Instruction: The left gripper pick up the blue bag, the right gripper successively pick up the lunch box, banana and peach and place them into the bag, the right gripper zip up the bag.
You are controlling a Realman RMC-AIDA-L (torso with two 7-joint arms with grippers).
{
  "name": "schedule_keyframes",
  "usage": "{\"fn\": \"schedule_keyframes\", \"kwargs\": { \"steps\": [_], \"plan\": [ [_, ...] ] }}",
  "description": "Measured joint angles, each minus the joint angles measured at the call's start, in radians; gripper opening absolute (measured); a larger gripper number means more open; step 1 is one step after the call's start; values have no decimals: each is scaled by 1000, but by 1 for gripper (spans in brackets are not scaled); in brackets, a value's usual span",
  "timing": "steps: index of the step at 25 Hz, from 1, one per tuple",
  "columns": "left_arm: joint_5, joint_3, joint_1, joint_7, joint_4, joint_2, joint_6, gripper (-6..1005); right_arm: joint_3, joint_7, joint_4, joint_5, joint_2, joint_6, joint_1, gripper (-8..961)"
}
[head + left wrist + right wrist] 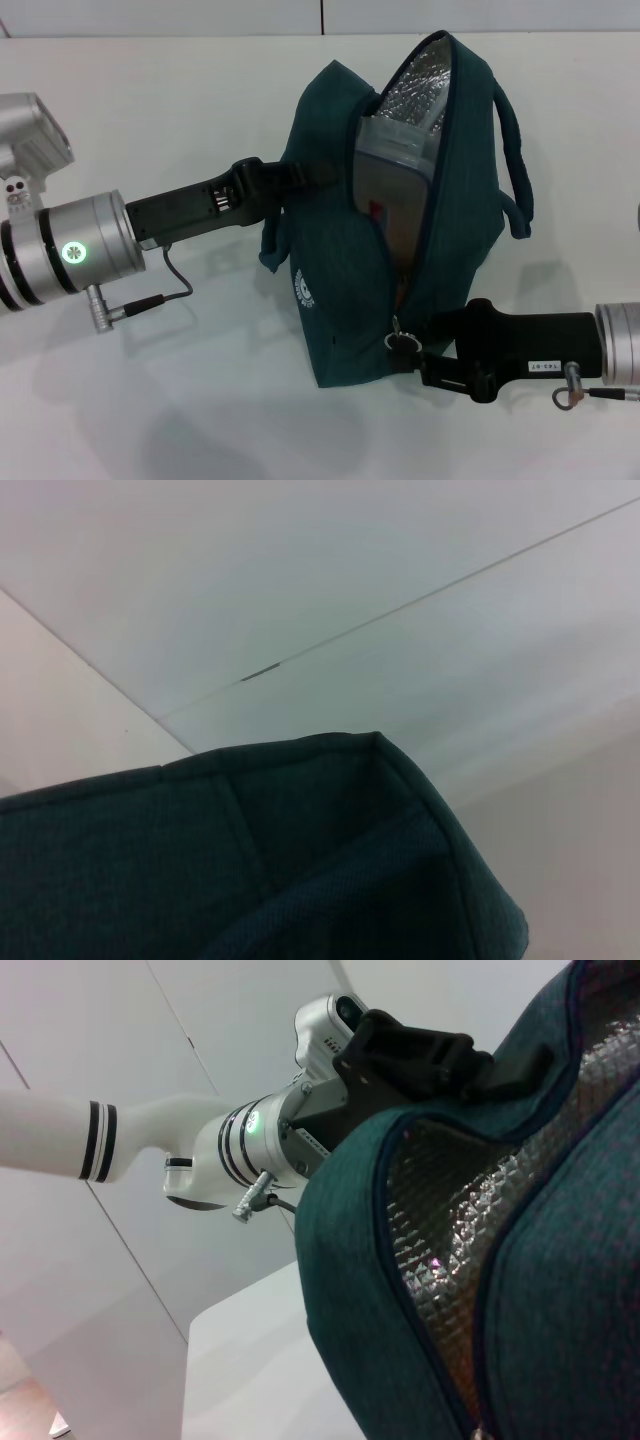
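The blue bag (340, 300) hangs upright over the white table, its mouth open and its silver foil lining (420, 85) showing. My left gripper (288, 180) is shut on the bag's left handle and holds it up; it also shows in the right wrist view, left gripper (430, 1055) clamped on the strap. The lunch box (395, 190) stands on end inside the bag, red sticker visible. My right gripper (420, 348) is low at the bag's front corner, right beside the metal ring zipper pull (402, 340). Banana and peach are hidden. The bag's fabric (250, 870) covers the lower part of the left wrist view.
The white table (150, 400) spreads around the bag, with a wall seam at the back. The bag's other handle (515, 170) hangs loose on the far right side. A thin cable (170, 285) dangles from the left arm.
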Motion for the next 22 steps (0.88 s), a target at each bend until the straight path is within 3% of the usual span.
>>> {"fn": "schedule_keyframes", "kwargs": {
  "steps": [10,22],
  "plan": [
    [0,0,4,0,0,0,0,34,0,0,-4,20,0,0,-15,226],
    [0,0,5,0,0,1,-2,34,-1,0,-21,24,0,0,-28,226]
  ]
}}
